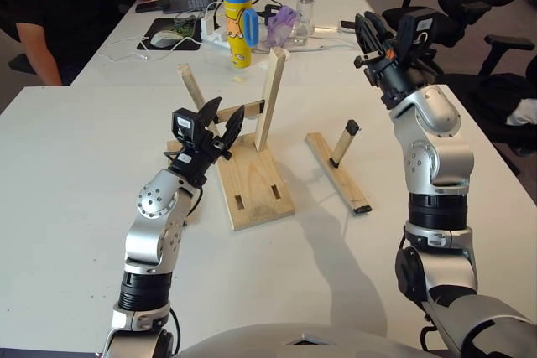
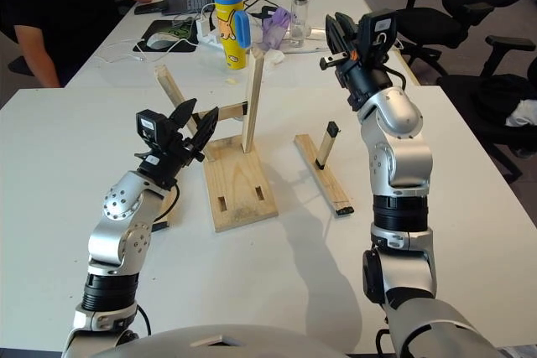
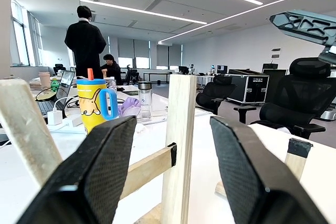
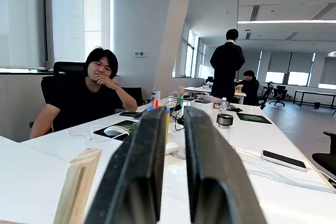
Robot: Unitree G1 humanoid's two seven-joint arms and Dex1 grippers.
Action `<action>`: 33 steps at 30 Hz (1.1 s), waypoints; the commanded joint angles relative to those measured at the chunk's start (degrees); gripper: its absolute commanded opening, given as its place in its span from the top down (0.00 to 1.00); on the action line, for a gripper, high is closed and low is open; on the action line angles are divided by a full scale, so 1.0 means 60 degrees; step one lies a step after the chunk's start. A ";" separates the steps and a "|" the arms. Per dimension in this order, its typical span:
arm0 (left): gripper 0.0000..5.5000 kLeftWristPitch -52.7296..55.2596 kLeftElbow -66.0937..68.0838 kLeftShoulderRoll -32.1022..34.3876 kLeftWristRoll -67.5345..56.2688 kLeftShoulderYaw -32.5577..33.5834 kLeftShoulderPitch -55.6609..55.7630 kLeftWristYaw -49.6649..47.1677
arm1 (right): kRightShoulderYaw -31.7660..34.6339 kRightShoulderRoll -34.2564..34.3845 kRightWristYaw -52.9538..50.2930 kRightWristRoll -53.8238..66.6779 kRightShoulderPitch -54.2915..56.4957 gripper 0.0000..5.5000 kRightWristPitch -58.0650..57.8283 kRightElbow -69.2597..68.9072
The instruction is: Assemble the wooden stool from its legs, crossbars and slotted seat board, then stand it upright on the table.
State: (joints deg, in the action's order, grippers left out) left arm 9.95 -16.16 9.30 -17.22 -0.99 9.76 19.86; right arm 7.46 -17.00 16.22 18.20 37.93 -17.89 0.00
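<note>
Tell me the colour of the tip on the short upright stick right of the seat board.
Black tip on pale wood; clearest in the left eye view.

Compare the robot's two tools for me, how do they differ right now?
The left tool is spread wide open; the right tool is almost closed. The left tool hovers a little lower, beside the stool's upright leg; the right tool is high above the table. Both hold nothing.

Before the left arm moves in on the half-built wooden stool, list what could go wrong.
1. The open left gripper sits close to the thin wooden crossbar and tall upright wooden leg; a nudge might lever them out of the flat slotted seat board.
2. A toppling leg could hit the yellow cup behind.
</note>
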 commanded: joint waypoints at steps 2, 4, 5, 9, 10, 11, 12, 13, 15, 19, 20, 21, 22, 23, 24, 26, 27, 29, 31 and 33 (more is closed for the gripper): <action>0.53 -0.0047 0.0102 -0.0031 0.0093 0.0019 0.0104 -0.0090 | 0.0043 0.0173 -0.0228 -0.0392 -0.0215 1.00 0.0406 0.1000; 0.53 -0.0060 0.0087 -0.0029 0.0093 0.0015 0.0095 -0.0112 | -0.0046 0.0293 -0.0063 -0.0357 -0.0880 1.00 -0.0122 0.2012; 0.53 -0.0070 0.0086 -0.0023 0.0093 0.0015 0.0087 -0.0117 | -0.0436 0.0337 0.0112 -0.0580 -0.1403 1.00 -0.0338 0.2539; 0.53 -0.0066 0.0179 0.0022 0.0053 0.0064 0.0146 -0.0101 | -0.1524 0.0512 0.0069 -0.1340 -0.3388 1.00 -0.1175 0.3972; 0.53 -0.0057 0.0164 0.0044 0.0038 0.0111 0.0132 -0.0115 | -0.1478 0.0526 -0.0073 -0.1367 -0.3337 1.00 -0.1054 0.3938; 0.53 -0.0046 0.0117 0.0054 0.0032 0.0151 0.0108 -0.0152 | -0.1463 0.0476 -0.0159 -0.1426 -0.3097 1.00 -0.0975 0.3938; 0.53 -0.0042 0.0085 0.0049 0.0025 0.0168 0.0095 -0.0176 | -0.1428 0.0428 -0.0232 -0.1459 -0.2846 1.00 -0.0926 0.3947; 0.53 -0.0054 0.0094 0.0026 0.0051 0.0139 0.0092 -0.0190 | -0.1357 0.0329 -0.0422 -0.1598 -0.2556 1.00 -0.0732 0.3969; 0.53 -0.0075 0.0111 -0.0058 0.0073 0.0070 0.0115 -0.0218 | -0.1257 0.0132 -0.0609 -0.1766 -0.2178 1.00 -0.0413 0.3876; 0.53 -0.0113 0.0111 -0.0129 0.0105 -0.0001 0.0089 -0.0274 | -0.0945 0.0203 -0.0532 -0.1534 -0.1924 1.00 -0.0179 0.3491; 0.53 -0.0127 0.0124 -0.0136 0.0107 0.0002 0.0074 -0.0279 | -0.0906 0.0254 -0.0495 -0.1470 -0.1865 1.00 -0.0053 0.3317; 0.53 -0.0141 0.0150 -0.0142 0.0114 0.0001 0.0071 -0.0279 | -0.0819 0.0329 -0.0486 -0.1364 -0.1799 1.00 0.0058 0.3141; 0.53 -0.0158 0.0198 -0.0133 0.0129 -0.0007 0.0082 -0.0265 | -0.0738 0.0397 -0.0459 -0.1254 -0.1704 1.00 0.0130 0.2927; 0.53 -0.0171 0.0231 -0.0131 0.0134 -0.0001 0.0093 -0.0266 | -0.0677 0.0440 -0.0484 -0.1226 -0.1591 1.00 0.0190 0.2780; 0.53 -0.0180 0.0249 -0.0128 0.0130 0.0010 0.0099 -0.0266 | -0.0592 0.0466 -0.0486 -0.1167 -0.1443 1.00 0.0244 0.2619; 0.53 -0.0196 0.0287 -0.0136 0.0127 0.0018 0.0129 -0.0259 | -0.0535 0.0397 -0.0527 -0.1250 -0.1147 1.00 0.0305 0.2380; 0.53 -0.0202 0.0290 -0.0141 0.0128 0.0016 0.0125 -0.0255 | -0.0493 0.0374 -0.0482 -0.1231 -0.0982 1.00 0.0312 0.2339; 0.53 -0.0216 0.0277 -0.0148 0.0139 0.0000 0.0092 -0.0248 | -0.0407 0.0309 -0.0457 -0.1269 -0.0679 1.00 0.0529 0.2344; 0.53 -0.0236 0.0306 -0.0150 0.0144 -0.0010 0.0087 -0.0233 | -0.0341 0.0255 -0.0464 -0.1345 -0.0441 1.00 0.0861 0.2283; 0.53 -0.0263 0.0371 -0.0152 0.0154 -0.0026 0.0119 -0.0207 | -0.0306 0.0253 -0.0445 -0.1373 -0.0278 1.00 0.1181 0.2079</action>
State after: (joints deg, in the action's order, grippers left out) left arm 8.64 -14.73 8.32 -16.80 -1.01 10.01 18.31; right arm 5.02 -14.90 13.31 10.06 34.06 -13.04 14.53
